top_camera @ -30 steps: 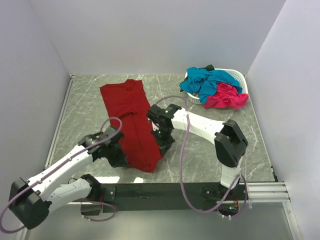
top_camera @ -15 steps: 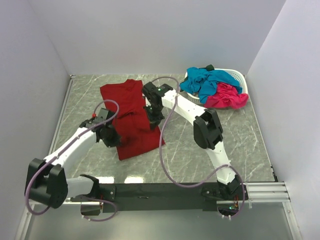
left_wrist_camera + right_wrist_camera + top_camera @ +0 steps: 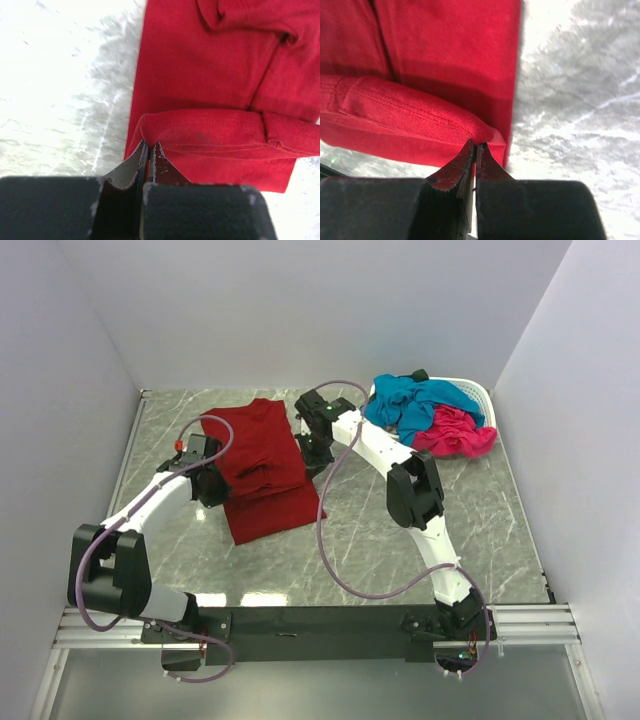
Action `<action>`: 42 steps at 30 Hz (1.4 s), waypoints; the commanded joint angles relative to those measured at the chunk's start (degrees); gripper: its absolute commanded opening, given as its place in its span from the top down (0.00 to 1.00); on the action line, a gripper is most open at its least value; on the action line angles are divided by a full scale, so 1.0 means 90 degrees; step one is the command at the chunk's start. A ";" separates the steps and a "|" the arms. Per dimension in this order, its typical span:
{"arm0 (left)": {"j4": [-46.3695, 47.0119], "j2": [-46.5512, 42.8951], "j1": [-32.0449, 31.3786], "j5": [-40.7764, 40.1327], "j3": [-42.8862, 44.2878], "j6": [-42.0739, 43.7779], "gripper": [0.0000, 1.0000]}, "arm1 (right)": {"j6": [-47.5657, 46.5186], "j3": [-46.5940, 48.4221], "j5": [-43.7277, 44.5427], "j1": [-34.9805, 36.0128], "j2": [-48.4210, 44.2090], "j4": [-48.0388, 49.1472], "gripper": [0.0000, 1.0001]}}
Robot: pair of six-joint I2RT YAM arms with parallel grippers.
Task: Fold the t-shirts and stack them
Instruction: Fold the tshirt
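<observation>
Red t-shirt (image 3: 262, 455) lengthwise near-to-far, left end effector (image 3: 148, 145), right end effector (image 3: 474, 145) pinching its hem.

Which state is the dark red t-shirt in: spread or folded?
Partly folded. Left gripper and right gripper each pinch an edge of the dark red t-shirt, doubled over its lower layer.

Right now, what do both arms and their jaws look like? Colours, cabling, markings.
Left arm and right arm are the same build: white link shells with black joint housings. A mauve cable loops loosely along each. The right wrist shows a small green light, the left a small red spot. The jaws on both have black blocky bodies tapering to thin dark tips. No lettering is readable.
</observation>
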 commanded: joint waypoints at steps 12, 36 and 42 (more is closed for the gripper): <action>0.0894 0.0580 0.0456 0.0100 0.0406 0.0682 1.00 | 0.0205 0.0788 -0.0045 0.0018 0.0400 0.0939 1.00; 0.1344 0.1459 0.0652 0.0413 0.0914 0.1181 1.00 | 0.0371 0.0846 0.0619 -0.0080 0.0362 0.1271 1.00; 0.1412 0.1547 0.0671 0.0335 0.0777 0.1152 1.00 | 0.0400 0.0934 0.0512 -0.0100 0.0498 0.1320 1.00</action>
